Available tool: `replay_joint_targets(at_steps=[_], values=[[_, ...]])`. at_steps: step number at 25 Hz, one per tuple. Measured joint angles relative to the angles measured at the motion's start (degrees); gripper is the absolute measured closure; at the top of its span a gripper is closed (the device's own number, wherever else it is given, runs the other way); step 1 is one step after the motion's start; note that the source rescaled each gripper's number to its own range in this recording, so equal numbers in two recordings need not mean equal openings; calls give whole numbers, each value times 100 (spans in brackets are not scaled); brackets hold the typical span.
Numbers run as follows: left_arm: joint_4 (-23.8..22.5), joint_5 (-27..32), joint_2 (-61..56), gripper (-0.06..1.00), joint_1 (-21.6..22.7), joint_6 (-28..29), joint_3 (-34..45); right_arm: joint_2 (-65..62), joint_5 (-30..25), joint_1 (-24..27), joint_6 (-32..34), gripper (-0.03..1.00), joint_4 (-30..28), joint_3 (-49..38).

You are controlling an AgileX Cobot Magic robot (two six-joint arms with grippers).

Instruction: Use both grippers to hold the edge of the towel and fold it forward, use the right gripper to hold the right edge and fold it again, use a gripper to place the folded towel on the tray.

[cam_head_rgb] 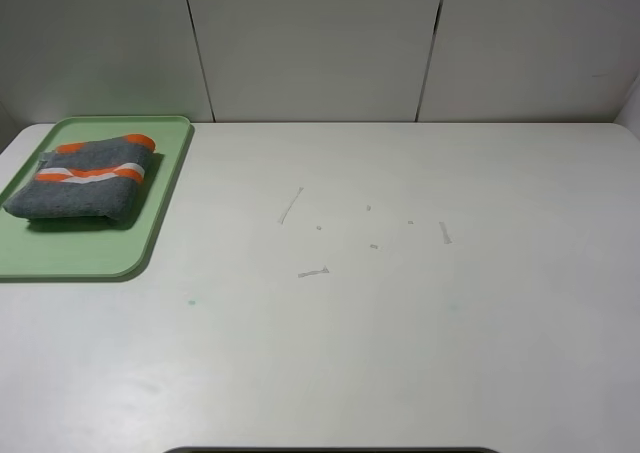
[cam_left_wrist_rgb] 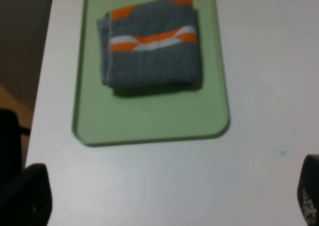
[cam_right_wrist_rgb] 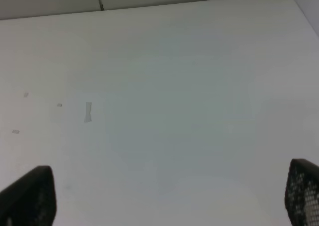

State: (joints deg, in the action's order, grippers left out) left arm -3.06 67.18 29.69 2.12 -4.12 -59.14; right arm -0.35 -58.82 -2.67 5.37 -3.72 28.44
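Note:
The folded grey towel point(cam_head_rgb: 85, 180) with orange and white stripes lies on the light green tray point(cam_head_rgb: 60, 253) at the far left of the table. It also shows in the left wrist view point(cam_left_wrist_rgb: 152, 51), resting on the tray point(cam_left_wrist_rgb: 149, 123). My left gripper point(cam_left_wrist_rgb: 169, 201) is open and empty, back from the tray's near edge, with only its fingertips point(cam_left_wrist_rgb: 30, 193) showing. My right gripper point(cam_right_wrist_rgb: 169, 196) is open and empty over bare table. Neither gripper shows in the exterior high view.
The white table point(cam_head_rgb: 400, 313) carries a few small scuff marks point(cam_head_rgb: 290, 205) near its middle. Grey wall panels stand behind the table's far edge. In the left wrist view the table's left edge point(cam_left_wrist_rgb: 42, 86) runs beside the tray.

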Motion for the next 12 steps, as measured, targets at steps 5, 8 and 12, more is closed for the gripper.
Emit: replay_joint_targets(at_steps=[5, 8, 12], values=[[222, 0, -510, -6, -12, -46, 447, 0, 0, 0, 0, -3, 0, 0], [228, 0, -951, -6, -12, -19, 897, 0, 0, 0, 0, -3, 0, 0], [230, -63, -1573, -6, -12, 221, 1613, 0, 0, 0, 0, -3, 0, 0]])
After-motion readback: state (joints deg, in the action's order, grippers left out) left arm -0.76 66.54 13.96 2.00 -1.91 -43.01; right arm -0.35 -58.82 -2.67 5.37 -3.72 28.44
